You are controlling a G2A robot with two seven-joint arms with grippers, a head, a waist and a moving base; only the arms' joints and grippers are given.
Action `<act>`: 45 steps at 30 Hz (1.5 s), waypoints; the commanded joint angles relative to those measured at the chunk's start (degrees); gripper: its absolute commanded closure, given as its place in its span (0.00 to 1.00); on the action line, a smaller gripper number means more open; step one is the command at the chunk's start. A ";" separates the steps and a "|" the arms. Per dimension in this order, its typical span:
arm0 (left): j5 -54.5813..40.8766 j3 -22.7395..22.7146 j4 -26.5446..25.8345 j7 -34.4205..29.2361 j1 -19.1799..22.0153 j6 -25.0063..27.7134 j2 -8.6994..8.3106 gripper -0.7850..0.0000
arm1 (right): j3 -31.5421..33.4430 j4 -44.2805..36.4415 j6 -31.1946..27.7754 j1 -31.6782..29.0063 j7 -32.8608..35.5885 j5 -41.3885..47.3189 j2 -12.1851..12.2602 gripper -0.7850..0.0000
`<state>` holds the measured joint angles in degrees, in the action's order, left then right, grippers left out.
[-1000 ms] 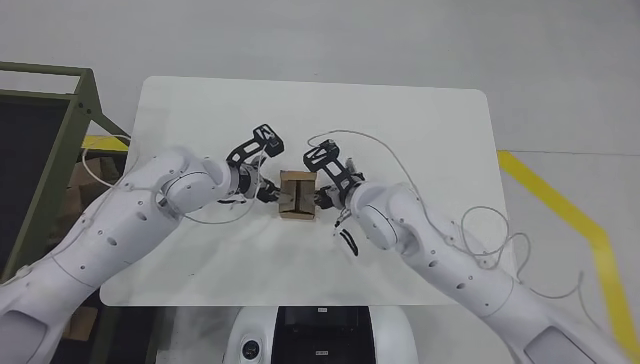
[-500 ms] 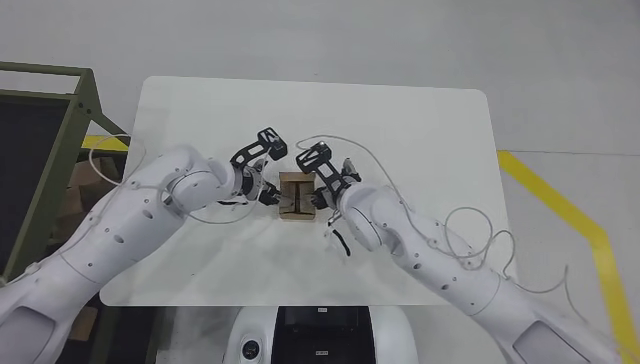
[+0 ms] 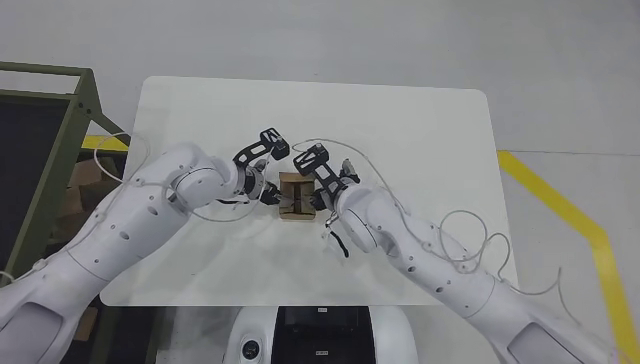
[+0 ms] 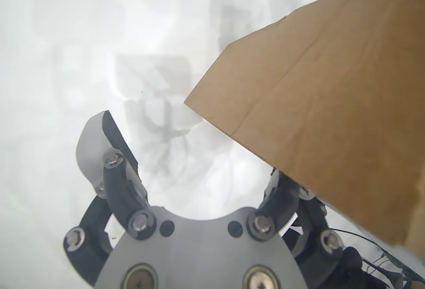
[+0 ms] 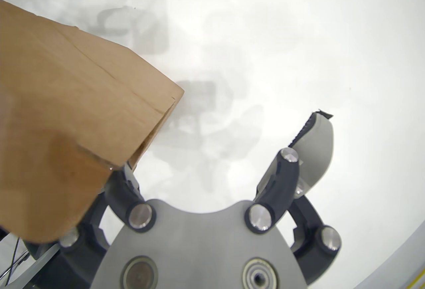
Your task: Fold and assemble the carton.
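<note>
Two hands, both spread wide and clamping nothing: the left hand and right hand each have one finger at opposite sides of the carton; contact is likely but partly hidden. Carton: middle of the bench, partly folded. Handling, as judged: light, stiff board that creases readily and slides on the smooth top. Press flap edges near the scored folds.

Carton plain brn, table wht, floor stripe yel.
</note>
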<state>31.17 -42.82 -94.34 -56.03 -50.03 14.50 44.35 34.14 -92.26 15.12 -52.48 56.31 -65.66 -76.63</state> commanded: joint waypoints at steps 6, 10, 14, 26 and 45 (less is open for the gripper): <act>0.19 0.06 0.50 -0.86 0.33 0.04 0.68 0.00 | 0.82 -0.08 -0.60 -0.83 0.59 -1.43 -0.44 0.00; 0.25 0.07 0.93 -1.41 0.49 0.11 1.04 0.00 | 1.03 0.29 -0.83 -1.08 1.15 -2.24 -0.81 0.00; 0.23 0.09 1.50 -1.75 0.64 0.36 1.41 0.00 | 1.24 0.78 -1.26 -1.23 1.91 -2.65 -1.21 0.00; 0.50 -0.33 2.27 -2.69 0.59 0.74 2.20 0.00 | 2.27 0.87 -1.91 -2.20 2.66 -4.65 -2.15 0.00; 1.41 -2.24 1.73 -1.86 -0.78 1.39 2.78 0.00 | 6.61 -0.75 -3.74 -4.77 0.33 -4.70 -2.98 0.00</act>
<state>32.43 -44.84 -92.29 -58.04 -50.59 15.86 47.17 40.06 -92.61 11.88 -56.87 57.25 -70.84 -79.70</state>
